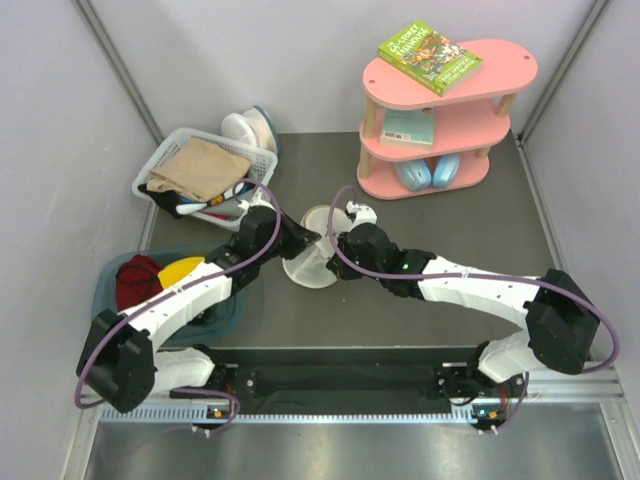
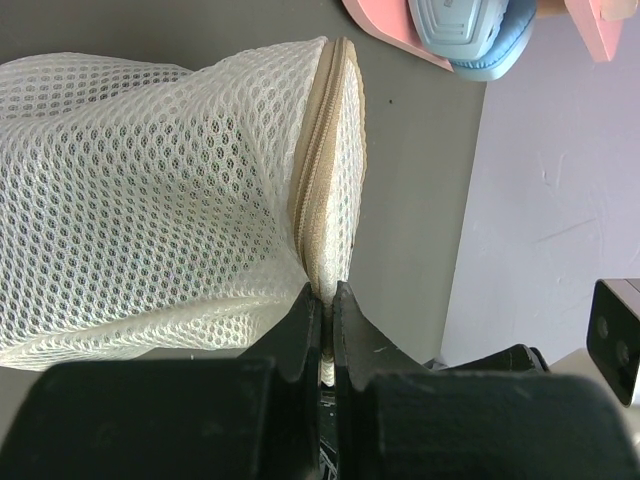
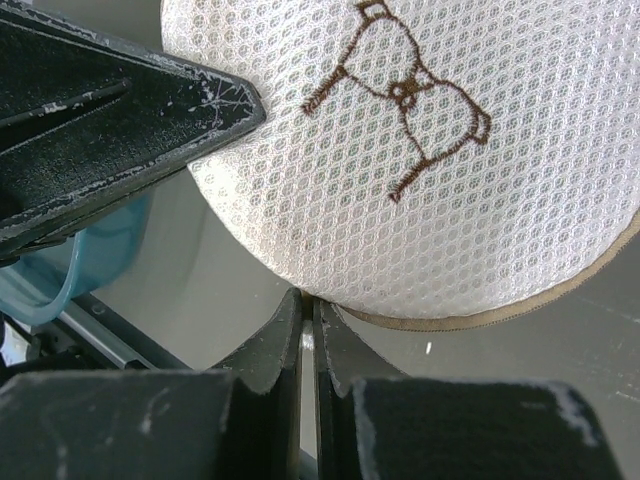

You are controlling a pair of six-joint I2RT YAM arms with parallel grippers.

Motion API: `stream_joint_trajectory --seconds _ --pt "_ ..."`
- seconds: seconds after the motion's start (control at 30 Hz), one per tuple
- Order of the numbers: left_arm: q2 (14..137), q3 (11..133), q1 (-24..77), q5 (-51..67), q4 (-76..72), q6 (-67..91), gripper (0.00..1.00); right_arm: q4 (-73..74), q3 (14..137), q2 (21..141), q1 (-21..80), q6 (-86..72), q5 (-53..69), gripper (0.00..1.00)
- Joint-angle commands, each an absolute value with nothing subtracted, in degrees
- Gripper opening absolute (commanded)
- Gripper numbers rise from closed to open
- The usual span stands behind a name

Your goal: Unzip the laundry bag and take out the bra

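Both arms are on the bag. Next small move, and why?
Probably slide the right gripper along the rim while the left gripper anchors it. The tan zipper of the laundry bag looks closed in the left wrist view, and both grippers are pinched shut at the rim. Whether the right actually holds the pull isn't visible.

I'm working in a lab test cell dressed up as a home laundry corner. Plain pale partition walls [image 1: 250,60] on grey metal struts [image 1: 118,65] box in a dark grey tabletop [image 1: 430,320], with a ribbed aluminium rail [image 1: 340,412] along its near edge. The props are domestic: a pink three-tier oval shelf [image 1: 505,62] carrying a green picture book [image 1: 430,56] and blue headphones [image 1: 428,172], a white slatted plastic basket [image 1: 152,163] of clothes, and a teal plastic tub [image 1: 104,282] holding a red cloth [image 1: 138,282].
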State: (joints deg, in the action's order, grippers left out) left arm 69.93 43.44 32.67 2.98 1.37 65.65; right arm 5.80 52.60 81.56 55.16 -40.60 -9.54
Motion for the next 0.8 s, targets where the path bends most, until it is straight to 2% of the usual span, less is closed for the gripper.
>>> stream_joint_trajectory --seconds 0.0,0.77 --pt "69.4 43.0 32.0 3.6 -1.6 64.9 0.00 6.7 54.1 80.2 55.8 -39.9 -12.0 0.00" --pt "69.1 43.5 29.1 3.9 -1.8 63.5 0.00 10.6 44.9 71.9 54.0 -42.1 -15.2 0.00"
